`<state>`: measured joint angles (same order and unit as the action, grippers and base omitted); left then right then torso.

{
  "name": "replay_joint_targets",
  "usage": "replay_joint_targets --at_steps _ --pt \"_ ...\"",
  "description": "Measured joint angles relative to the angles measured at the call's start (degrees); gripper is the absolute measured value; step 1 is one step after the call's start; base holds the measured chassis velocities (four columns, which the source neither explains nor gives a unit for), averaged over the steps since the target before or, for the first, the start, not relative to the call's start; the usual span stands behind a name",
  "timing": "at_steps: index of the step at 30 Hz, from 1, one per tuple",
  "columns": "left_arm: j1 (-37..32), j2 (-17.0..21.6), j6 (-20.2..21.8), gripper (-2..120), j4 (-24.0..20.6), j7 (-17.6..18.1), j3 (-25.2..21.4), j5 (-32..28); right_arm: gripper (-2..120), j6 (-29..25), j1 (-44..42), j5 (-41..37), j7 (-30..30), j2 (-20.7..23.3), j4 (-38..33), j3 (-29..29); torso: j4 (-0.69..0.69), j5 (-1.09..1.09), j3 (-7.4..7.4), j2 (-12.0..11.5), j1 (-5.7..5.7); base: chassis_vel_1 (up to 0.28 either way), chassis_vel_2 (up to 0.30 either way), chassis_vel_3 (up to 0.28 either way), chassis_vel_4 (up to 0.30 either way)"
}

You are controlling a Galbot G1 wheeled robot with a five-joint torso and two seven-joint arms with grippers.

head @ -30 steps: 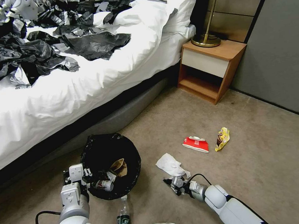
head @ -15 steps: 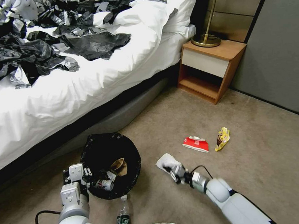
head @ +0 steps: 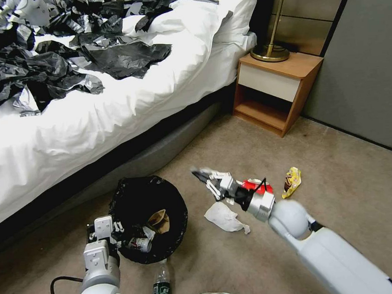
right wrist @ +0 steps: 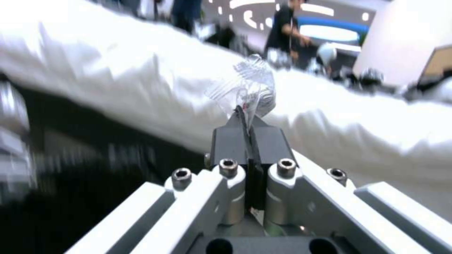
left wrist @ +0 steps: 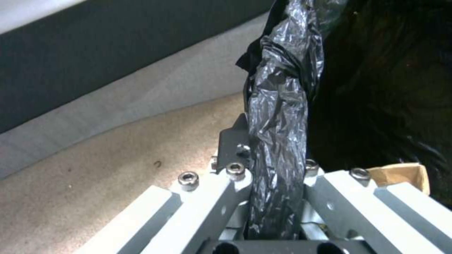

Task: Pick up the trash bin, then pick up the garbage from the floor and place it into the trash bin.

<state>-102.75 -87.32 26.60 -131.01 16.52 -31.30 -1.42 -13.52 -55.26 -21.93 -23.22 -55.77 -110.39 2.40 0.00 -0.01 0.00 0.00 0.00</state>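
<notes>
Head view: the trash bin (head: 149, 218) is held at its left rim by the left gripper (head: 105, 237), close beside the bed (head: 116, 103), with a brown paper bag (head: 159, 221) and other litter already inside. The right gripper (head: 201, 175) is raised above the floor (head: 230, 150), just right of the bin mouth. A white tissue (head: 223, 217), a red-and-white packet (head: 258, 185), a yellow wrapper (head: 292, 182) and a green-labelled bottle (head: 161, 287) lie on the floor. Left wrist view: the jaws are clamped on the black liner (left wrist: 278, 134) folded over the bin rim. Right wrist view: the jaws are closed together on a small crumpled clear wrapper (right wrist: 247, 88), which projects beyond the tips. The step in hand is judged to be the transfer of this piece to the bin. The next move calls for the jaws to be brought over the bin opening before release.
</notes>
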Motion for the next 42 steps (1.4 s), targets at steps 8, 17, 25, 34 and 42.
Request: replay_joint_targets --at_steps 8,17,25,34,42 --pt "-0.04 -0.01 -0.15 2 0.07 -0.02 0.27 0.39 0 3.61 4.53 -6.55 3.52 2.70 -6.66 7.82 0.00 0.01 0.00 0.00 0.00 0.000 0.000 0.000 0.000" --pt "0.10 -0.21 -0.18 2 0.03 -0.04 0.51 0.60 0 4.53 10.79 -5.59 4.22 3.31 -4.37 18.46 0.01 0.00 0.00 0.00 0.00 0.000 0.000 0.000 0.000" --pt "0.47 -0.24 -0.19 2 0.01 -0.04 0.31 0.54 0 3.97 8.74 -2.95 3.92 2.60 -1.02 21.13 0.00 0.00 0.00 0.00 0.00 0.000 0.000 0.000 0.000" --pt "0.92 -0.23 0.11 2 0.02 -0.04 0.34 0.41 5 3.78 4.82 0.13 2.99 2.25 0.47 20.46 -0.01 0.01 0.00 0.00 0.00 0.000 0.000 0.000 0.000" --pt "1.13 -0.39 0.19 2 0.02 -0.03 0.38 0.41 34 4.22 4.41 1.02 3.23 2.04 0.44 20.85 0.00 0.01 0.00 0.00 0.00 0.000 0.000 0.000 0.000"
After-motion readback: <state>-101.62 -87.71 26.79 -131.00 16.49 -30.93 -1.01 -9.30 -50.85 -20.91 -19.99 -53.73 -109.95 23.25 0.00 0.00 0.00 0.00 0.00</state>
